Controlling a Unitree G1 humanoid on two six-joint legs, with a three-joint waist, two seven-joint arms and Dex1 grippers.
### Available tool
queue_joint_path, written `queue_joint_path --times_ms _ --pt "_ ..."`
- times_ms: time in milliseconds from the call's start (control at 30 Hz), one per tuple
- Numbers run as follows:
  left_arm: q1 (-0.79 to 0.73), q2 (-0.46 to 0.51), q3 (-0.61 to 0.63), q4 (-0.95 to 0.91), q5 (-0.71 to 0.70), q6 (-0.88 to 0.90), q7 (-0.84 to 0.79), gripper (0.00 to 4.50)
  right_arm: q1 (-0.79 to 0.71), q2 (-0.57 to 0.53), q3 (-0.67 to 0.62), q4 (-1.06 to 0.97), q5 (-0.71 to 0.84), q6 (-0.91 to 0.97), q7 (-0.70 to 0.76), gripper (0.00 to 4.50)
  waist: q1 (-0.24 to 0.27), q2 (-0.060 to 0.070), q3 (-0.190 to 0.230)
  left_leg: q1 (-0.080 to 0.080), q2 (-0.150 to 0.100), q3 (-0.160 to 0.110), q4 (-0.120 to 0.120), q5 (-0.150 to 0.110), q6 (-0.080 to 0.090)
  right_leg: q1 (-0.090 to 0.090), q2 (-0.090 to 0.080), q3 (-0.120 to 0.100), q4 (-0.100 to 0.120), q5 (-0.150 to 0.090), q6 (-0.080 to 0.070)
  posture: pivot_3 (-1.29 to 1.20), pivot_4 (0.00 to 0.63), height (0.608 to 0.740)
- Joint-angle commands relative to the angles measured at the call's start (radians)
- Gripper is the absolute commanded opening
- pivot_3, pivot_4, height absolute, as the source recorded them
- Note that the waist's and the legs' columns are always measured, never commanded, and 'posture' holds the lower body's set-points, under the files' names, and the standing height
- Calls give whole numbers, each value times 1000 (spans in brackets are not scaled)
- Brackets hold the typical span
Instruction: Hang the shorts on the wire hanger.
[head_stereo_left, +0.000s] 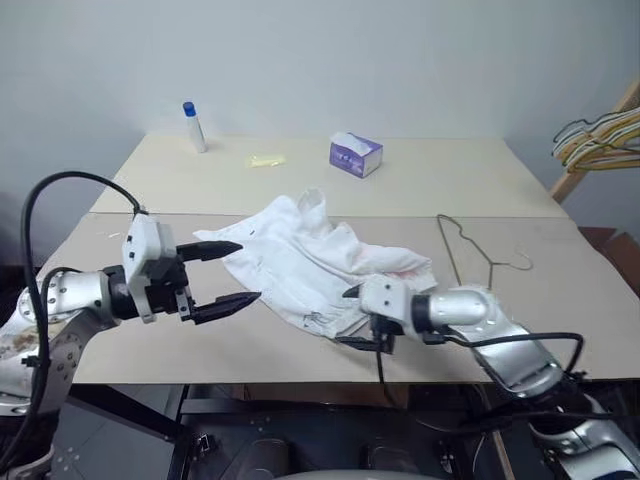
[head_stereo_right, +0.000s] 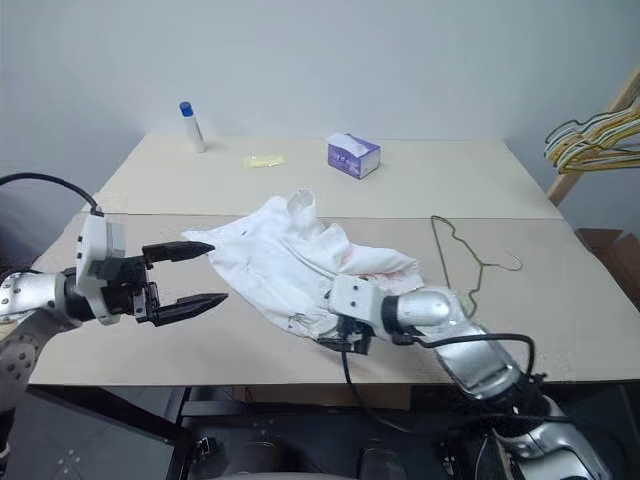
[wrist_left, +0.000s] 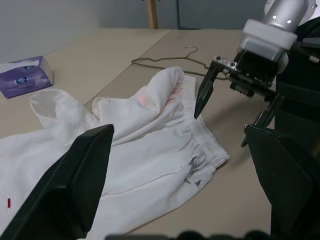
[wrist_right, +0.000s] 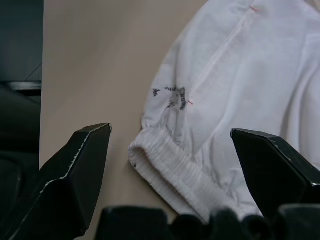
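Note:
The white shorts (head_stereo_left: 310, 255) lie crumpled in the middle of the table, with the gathered waistband (wrist_right: 170, 170) turned toward the front right. The thin wire hanger (head_stereo_left: 460, 245) lies flat on the table just right of them, its hook pointing right. My left gripper (head_stereo_left: 248, 270) hovers open at the shorts' left edge, pointing right, with nothing between its fingers. My right gripper (head_stereo_left: 345, 316) stands open at the waistband's near corner, pointing left, one finger over the fabric and one over the bare table. It holds nothing.
A purple-and-white tissue box (head_stereo_left: 355, 154), a white bottle with a blue cap (head_stereo_left: 193, 126) and a small yellowish scrap (head_stereo_left: 266, 160) sit on the far half of the table (head_stereo_left: 130, 330). A bunch of hangers (head_stereo_left: 600, 140) hangs on a wooden rack at the far right.

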Motion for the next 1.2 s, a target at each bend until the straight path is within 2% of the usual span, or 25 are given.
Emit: queue_joint_path --times_ms 33,100,200,400,567,600,700,867,1000,1133,1200 --pt "-19 -1 1 -7 8 -12 4 4500 -51 45 92 54 -100 85 -57 4476 -3 0 0 0 0 0 0 0 0 0 0 0 0 0 0 125 17 740" --pt "-14 -6 -1 -14 11 -14 11 4500 -72 81 123 93 -132 130 -83 4476 -4 0 0 0 0 1 0 0 0 -1 0 -1 1 0 0 129 17 740" --pt "0 -13 3 -26 13 -18 19 4500 -91 94 151 111 -175 151 -100 3897 -5 1 0 0 0 1 0 0 0 -1 0 -2 2 1 1 131 16 740" --pt "25 -26 7 -44 20 -24 38 4500 -89 44 131 57 -192 129 -70 1789 -2 1 1 -1 0 1 0 0 -1 0 0 -4 1 1 1 133 14 740" --pt "22 -37 0 -44 27 -27 44 4500 -50 -96 73 11 -177 33 -1 90 0 1 1 -2 -1 0 0 0 -1 0 -1 -5 0 1 2 124 11 740" --pt "18 -40 -4 -40 29 -28 43 4500 -41 -138 56 23 -181 -4 13 16 -1 1 1 -2 -1 1 0 0 -1 0 -1 -4 0 1 2 124 11 740" --pt "5 -47 -16 -29 34 -33 36 4500 -24 -252 4 86 -178 -164 76 16 -1 2 1 -2 -1 1 0 0 -1 0 -1 -5 0 0 2 105 6 740" --pt "-21 -55 -39 -5 46 -42 24 4500 -57 -338 -62 308 -204 -500 100 16 -14 1 1 -1 -1 2 0 0 -1 1 0 -4 0 0 2 80 0 740" --pt "-40 -58 -59 5 51 -50 17 4500 -78 -375 -80 420 -243 -642 123 1250 -29 1 1 -1 -1 2 0 0 -1 1 0 -4 0 0 2 77 0 740" --pt "-37 -49 -60 9 59 -59 4 4500 -40 -409 -102 370 -265 -667 145 2655 -32 1 1 -1 -1 1 0 0 0 0 0 -3 0 0 3 79 0 740" --pt "-26 -40 -59 9 74 -72 -7 4500 11 -416 -129 268 -279 -624 130 3278 -29 1 1 -2 -1 1 -1 0 0 0 0 -3 0 0 3 85 0 740"
